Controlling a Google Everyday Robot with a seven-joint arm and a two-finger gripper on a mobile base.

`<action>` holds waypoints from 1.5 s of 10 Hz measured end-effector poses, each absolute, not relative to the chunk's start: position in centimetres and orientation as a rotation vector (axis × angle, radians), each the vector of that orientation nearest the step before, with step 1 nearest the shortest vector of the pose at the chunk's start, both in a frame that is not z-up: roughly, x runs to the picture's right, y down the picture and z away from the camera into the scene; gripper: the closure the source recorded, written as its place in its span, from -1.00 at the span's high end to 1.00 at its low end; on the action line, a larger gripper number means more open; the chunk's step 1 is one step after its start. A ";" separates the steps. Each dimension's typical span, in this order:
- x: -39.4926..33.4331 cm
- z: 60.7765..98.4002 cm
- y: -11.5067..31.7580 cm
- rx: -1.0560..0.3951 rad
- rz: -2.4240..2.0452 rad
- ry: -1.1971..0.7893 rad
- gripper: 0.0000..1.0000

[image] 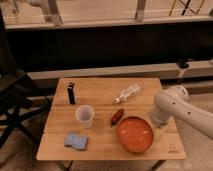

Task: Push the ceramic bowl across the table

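The orange-red ceramic bowl [135,134] sits near the front right corner of the wooden table [100,95]. The end effector [156,120] hangs just beside the bowl's right rim, so the bowl lies to its left. I cannot tell if the end effector is spread or pressed together.

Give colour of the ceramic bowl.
Glossy orange-red ceramic bowl, camera view. The gripper is beside its rim.
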State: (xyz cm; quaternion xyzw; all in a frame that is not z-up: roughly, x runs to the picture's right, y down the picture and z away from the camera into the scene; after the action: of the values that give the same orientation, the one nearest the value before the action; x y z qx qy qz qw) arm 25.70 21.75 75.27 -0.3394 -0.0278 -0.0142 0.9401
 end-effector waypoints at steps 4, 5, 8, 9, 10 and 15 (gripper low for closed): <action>25.4 76.0 22.2 -0.699 -0.041 -0.077 0.60; 25.2 76.3 22.5 -0.705 -0.048 -0.085 0.60; 24.9 76.7 22.7 -0.712 -0.060 -0.094 0.60; 24.9 76.8 22.9 -0.715 -0.061 -0.098 0.60; 24.9 77.0 23.0 -0.719 -0.064 -0.103 0.60; 24.0 77.4 23.2 -0.732 -0.098 -0.127 0.60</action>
State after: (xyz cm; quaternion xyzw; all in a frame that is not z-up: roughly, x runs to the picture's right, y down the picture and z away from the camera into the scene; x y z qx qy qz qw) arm 23.98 23.18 77.40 -0.3575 -0.0620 -0.0478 0.9306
